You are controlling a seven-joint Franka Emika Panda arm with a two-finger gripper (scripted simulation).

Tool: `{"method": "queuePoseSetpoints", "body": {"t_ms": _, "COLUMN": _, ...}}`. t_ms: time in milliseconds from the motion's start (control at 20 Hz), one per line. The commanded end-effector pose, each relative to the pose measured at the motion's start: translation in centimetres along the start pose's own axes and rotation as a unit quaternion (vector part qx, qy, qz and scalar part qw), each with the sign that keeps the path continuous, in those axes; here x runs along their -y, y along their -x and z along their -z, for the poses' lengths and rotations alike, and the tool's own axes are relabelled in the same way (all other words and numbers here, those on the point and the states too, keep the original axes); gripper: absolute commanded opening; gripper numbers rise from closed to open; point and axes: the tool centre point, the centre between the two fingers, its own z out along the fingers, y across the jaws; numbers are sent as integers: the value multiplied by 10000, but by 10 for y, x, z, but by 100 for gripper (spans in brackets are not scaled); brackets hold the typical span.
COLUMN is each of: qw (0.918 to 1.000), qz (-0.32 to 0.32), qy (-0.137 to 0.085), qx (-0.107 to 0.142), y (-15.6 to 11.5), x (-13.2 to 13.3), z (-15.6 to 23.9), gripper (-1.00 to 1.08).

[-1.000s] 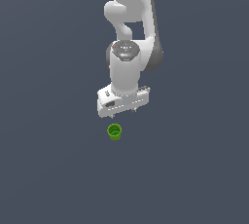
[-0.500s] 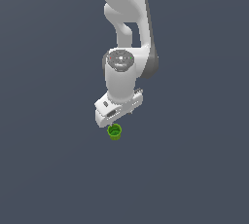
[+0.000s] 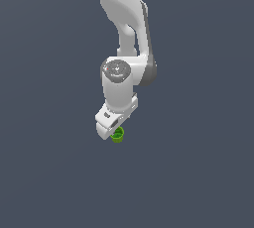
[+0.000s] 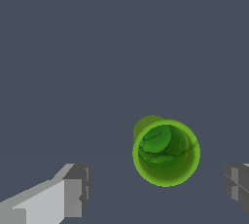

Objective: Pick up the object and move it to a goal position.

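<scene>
The object is a small bright green hollow cylinder, darker green inside, standing upright on the flat grey floor. In the wrist view it sits between my two fingers, with one grey fingertip on one side and the other at the frame's edge, neither touching it. My gripper is open around it. In the exterior view the object peeks out just under the white hand, whose body hides the fingers of my gripper.
The plain dark grey floor spreads all around the object. No other thing shows in either view.
The hand has come down and turned over the object. One second ago the cup stood free below the hand; now the hand's body partly covers it.
</scene>
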Motion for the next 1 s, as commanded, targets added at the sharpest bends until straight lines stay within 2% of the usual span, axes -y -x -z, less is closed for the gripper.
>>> {"method": "queuePoseSetpoints", "body": {"t_ms": 0, "qw": 9995, "qz": 327, "qy": -10, "qx": -9, "y": 1, "x": -4, "z": -5, "gripper": 100}}
{"method": "queuePoseSetpoints", "body": {"t_ms": 450, "qw": 9925, "qz": 1217, "qy": -37, "qx": -49, "y": 3, "x": -16, "z": -18, "gripper": 100}}
{"method": "queuePoseSetpoints", "body": {"t_ms": 950, "qw": 9872, "qz": 1595, "qy": -46, "qx": -72, "y": 5, "x": -20, "z": -24, "gripper": 100}}
